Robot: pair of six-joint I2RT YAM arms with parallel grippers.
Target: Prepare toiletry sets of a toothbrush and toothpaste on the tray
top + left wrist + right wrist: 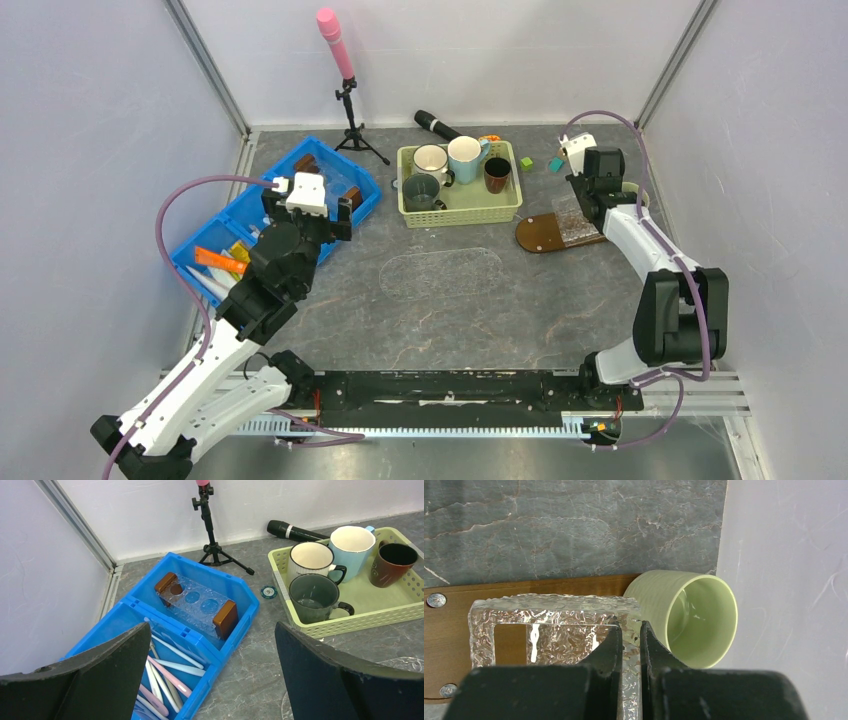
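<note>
My right claw [631, 630] is clenched on one wall of the clear holder [554, 612], with the textured wall pinched between my two fingers [611, 647]. The holder stands on the tray [524, 587], the dark wooden oval lying just to the right of the green basket [460, 216], near its front corner. A pale green cup [696, 617] sits just beside the holder, on the side away from the basket.

My left claw [211, 630] hangs released, fingers spread wide, above the blue bin [242, 597] on the basket's left. The toothpaste [218, 260], orange tubes among it, lies at the end of the bin farthest from the basket. The toothbrushes [172, 672] lie closer in, and a second clear holder [197, 602] fills the compartment nearest the basket.
</note>
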